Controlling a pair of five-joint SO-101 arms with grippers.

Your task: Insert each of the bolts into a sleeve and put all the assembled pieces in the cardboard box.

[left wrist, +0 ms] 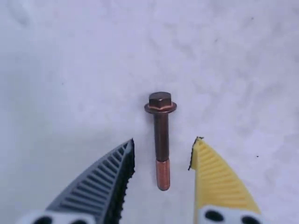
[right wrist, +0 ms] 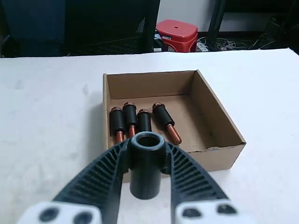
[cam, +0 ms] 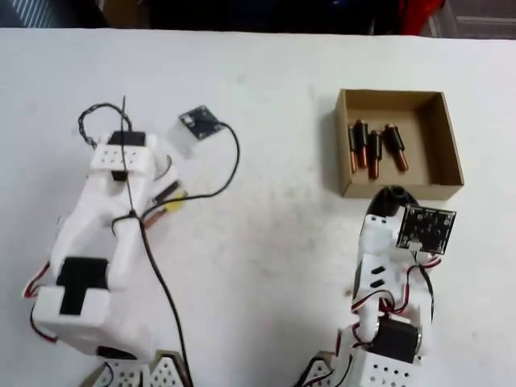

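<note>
The bolt [left wrist: 160, 140] lies flat on the white, faintly mottled worktop [left wrist: 70, 70]. It is copper-coloured metal with a flanged hexagonal head, a darker shank and a brighter tip. The left hand [left wrist: 164, 140] is released: its two tapered, ribbed fingers, one grey and one yellow with saw-toothed inner edges, stand apart on either side of the shank, and neither touches it.

The right hand [right wrist: 146, 149] is clenched on a sleeve [right wrist: 145, 177] — a smooth, dark tube with a round bore, held upright between ribbed dark fingers. It hangs just in front of the near wall of the cardboard box [right wrist: 219, 121], which is a shallow, open square of plain brown board. Four assembled pieces [right wrist: 140, 122] lie side by side on the box floor, each a black sleeve with a copper head at one end and a copper tip at the other. From above they sit toward the side of the box nearer the left arm [cam: 105, 234].

A thin black cable [cam: 230, 157] loops across the worktop beside the left arm. Past the worktop's far edge stands a red container [right wrist: 176, 32] among dark furniture.
</note>
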